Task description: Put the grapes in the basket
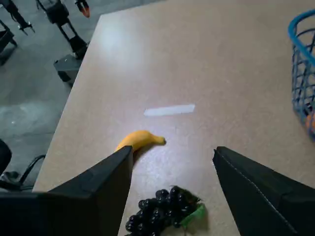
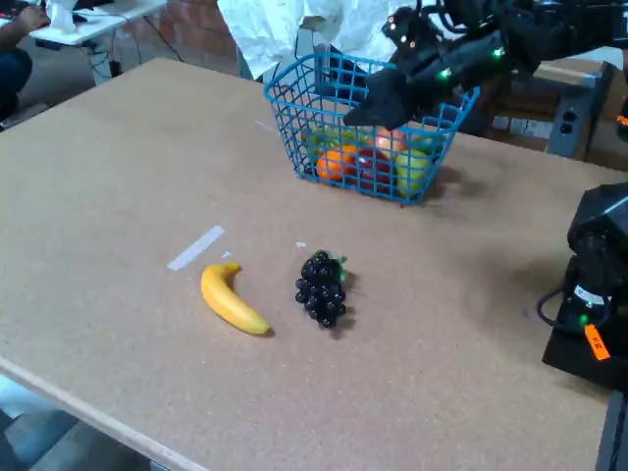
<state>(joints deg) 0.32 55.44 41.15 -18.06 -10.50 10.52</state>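
Grapes: loose on table, banana just beside; gripper spread, empty; risk: nudging banana on descent.

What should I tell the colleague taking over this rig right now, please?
End effector: open, empty, in the air; in the fixed view it hangs in front of the basket, well short of the grapes.
Grapes: lying on the table, right of the banana in the fixed view, not touching it.
Blue wire basket: further back on the table, already holding other fruit.
Done: nothing on the grapes.
Left: descend over the grapes, grasp, carry them to the basket, release.
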